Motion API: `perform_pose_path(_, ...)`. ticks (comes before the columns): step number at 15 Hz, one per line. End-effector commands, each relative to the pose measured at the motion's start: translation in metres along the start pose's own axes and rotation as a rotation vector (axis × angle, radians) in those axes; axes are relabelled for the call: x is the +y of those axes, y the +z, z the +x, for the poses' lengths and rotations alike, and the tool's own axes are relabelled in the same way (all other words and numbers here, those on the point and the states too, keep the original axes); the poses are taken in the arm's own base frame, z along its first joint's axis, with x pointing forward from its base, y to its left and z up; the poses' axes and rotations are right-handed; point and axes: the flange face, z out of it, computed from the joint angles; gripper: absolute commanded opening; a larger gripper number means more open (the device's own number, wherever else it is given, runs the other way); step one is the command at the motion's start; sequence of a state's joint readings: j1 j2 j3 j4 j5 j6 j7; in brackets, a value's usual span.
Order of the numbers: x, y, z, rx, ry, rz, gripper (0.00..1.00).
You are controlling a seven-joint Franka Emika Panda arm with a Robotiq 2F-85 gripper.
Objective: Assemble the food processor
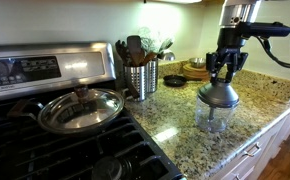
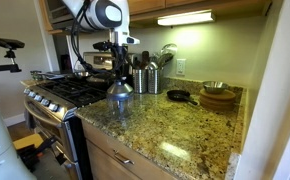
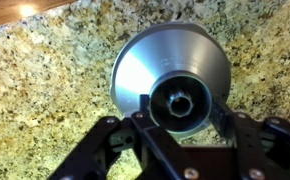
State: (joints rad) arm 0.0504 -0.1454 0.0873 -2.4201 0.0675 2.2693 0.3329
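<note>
The food processor stands on the granite counter. Its dark grey dome top (image 1: 218, 95) sits on the clear plastic bowl (image 1: 214, 119); both also show in an exterior view as top (image 2: 120, 87) and bowl (image 2: 119, 101). My gripper (image 1: 221, 76) is straight above it, with the fingers down either side of the knob. In the wrist view the dome (image 3: 145, 60) fills the middle and the knob (image 3: 180, 100) lies between the fingertips of the gripper (image 3: 182, 122), which press against its sides.
A wide steel pan with glass lid (image 1: 80, 108) sits on the gas stove (image 1: 45, 145). A perforated utensil holder (image 1: 142, 78) stands behind. A small black pan (image 1: 173, 80) and a metal bowl on round wooden boards (image 2: 217, 97) are at the back. The counter edge (image 1: 255, 135) is close.
</note>
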Motion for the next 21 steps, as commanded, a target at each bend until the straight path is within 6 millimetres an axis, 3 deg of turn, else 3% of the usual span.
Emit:
perform_pose_path(1,0.000,0.006,0.008,0.007,-0.004,0.012,0.35)
perform_pose_path(6,-0.002,0.017,0.010,-0.010,-0.006,0.012,0.35)
perform_pose_path(7,-0.003,0.015,0.010,-0.008,-0.004,0.011,0.47)
perform_pose_path(8,-0.003,0.013,0.009,-0.007,-0.003,0.014,0.85)
perform_pose_path(9,-0.004,0.011,0.008,-0.006,-0.002,0.014,0.86)
perform_pose_path(11,-0.006,0.003,0.003,0.007,-0.007,0.020,0.97)
perform_pose_path(21,-0.028,-0.045,-0.024,-0.007,-0.025,0.123,1.00)
